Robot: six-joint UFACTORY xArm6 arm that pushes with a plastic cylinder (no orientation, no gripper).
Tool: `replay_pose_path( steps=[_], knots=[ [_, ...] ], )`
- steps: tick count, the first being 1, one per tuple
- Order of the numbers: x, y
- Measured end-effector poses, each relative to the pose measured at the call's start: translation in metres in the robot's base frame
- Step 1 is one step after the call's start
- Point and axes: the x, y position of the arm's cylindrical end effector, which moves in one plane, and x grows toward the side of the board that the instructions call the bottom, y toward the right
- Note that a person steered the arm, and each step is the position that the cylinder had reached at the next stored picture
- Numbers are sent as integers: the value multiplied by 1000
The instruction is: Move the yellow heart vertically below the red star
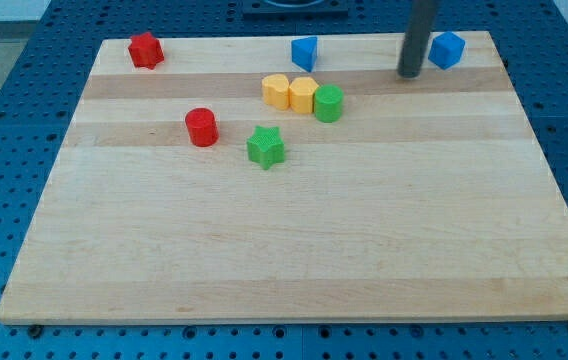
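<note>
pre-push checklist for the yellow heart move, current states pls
1. Red star located, view's top left: ok.
2. Which yellow block is the heart, the left one or the right one: the left one.
3. My tip at the yellow pair: not ok, it sits far to the view's right, beside a blue block.
4. Yellow pair free to push alone: not ok, green cylinder touches the right one.
5. Spot below the red star open: ok; red cylinder sits to its right.

My tip [409, 74] near top right, just left of blue block [447, 49], yellow heart [277, 91] mid-board, red star [145, 49] top left
</note>
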Motion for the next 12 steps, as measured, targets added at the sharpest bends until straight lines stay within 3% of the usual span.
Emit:
replay_pose_path(
  steps=[2, 6, 10, 12],
  knots=[
    [10, -87],
    [33, -190],
    [90, -280],
    [109, -284]
  ],
)
